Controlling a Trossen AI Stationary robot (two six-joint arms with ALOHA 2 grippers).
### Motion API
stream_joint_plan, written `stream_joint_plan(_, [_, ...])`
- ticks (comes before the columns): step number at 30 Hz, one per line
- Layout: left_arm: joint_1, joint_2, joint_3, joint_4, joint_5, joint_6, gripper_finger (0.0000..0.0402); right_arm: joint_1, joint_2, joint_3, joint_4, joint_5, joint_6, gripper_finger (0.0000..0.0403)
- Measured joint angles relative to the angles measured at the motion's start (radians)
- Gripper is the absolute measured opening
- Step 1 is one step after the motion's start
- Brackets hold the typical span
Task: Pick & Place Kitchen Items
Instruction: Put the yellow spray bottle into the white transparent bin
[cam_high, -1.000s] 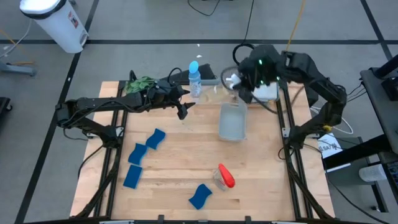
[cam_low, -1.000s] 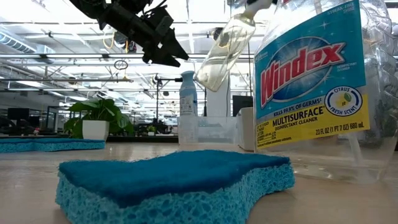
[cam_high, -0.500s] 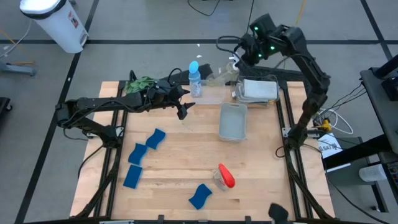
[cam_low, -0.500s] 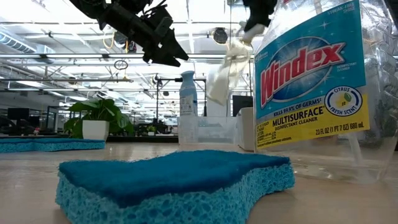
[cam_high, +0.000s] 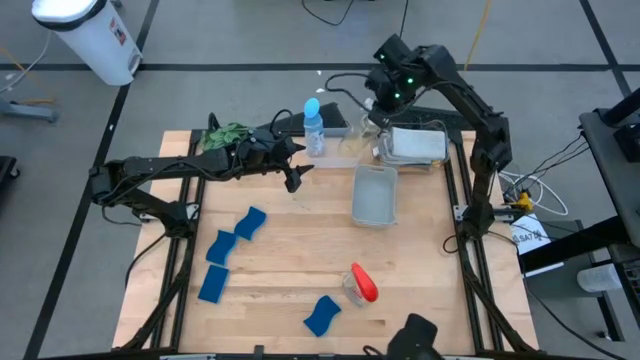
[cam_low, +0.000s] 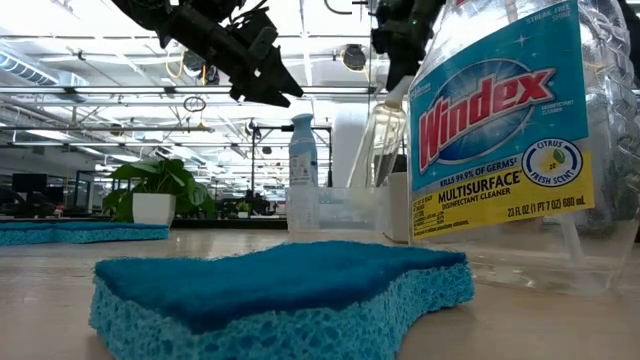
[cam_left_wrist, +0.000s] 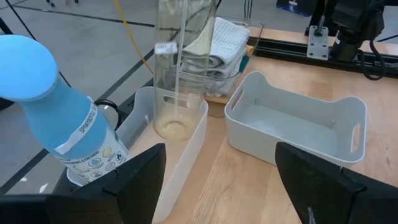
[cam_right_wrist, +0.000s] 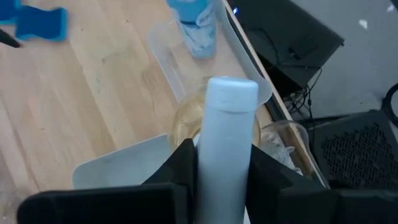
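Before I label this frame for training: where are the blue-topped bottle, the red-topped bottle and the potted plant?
blue-topped bottle (cam_high: 313, 128): high view, body below cap.
red-topped bottle (cam_high: 364, 283): high view, red top.
potted plant (cam_low: 153, 186): low view, leaves above pot.

Bright even overhead light; soft shadows; ceiling glare in low view; near sponge (cam_low: 280, 290) blurred

Grey floor (cam_high: 230, 40) with dark seam lines, white bin (cam_high: 88, 35) at back left, bright ceiling lights (cam_low: 90, 50)

Windex bottle (cam_low: 520, 130) cut off at frame edge, right pincer (cam_right_wrist: 221, 180) fingertips hidden
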Motion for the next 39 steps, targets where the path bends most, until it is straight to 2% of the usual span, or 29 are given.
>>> stream_joint_plan(4, [0.0, 0.0, 0.0, 0.0, 0.0, 0.0, 0.0308, 0.027, 0.017, 0.0, -0.015, 0.112, -0.004, 0.0067])
stream_joint_plan(8, [0.0, 0.0, 0.0, 0.0, 0.0, 0.002, 0.0308, 0.048, 0.032, -0.001, -0.002, 0.139, -0.004, 0.0065])
stream_joint_plan(19, [0.0, 0.0, 0.0, 0.0, 0.0, 0.0, 0.0308, 0.107, 0.029, -0.006, 0.081, 0.135, -0.015, 0.0065])
stream_joint_plan(30, [0.0, 0.0, 0.0, 0.0, -0.001, -0.007, 0.0308, 0.132, 0.021, -0.136, 0.133, 0.128, 0.005, 0.0066])
stream_joint_plan(39, [0.0, 0.0, 0.0, 0.0, 0.0, -0.007, 0.0308, 0.133, 0.029, -0.151, 0.263, 0.131, 0.01, 0.0104])
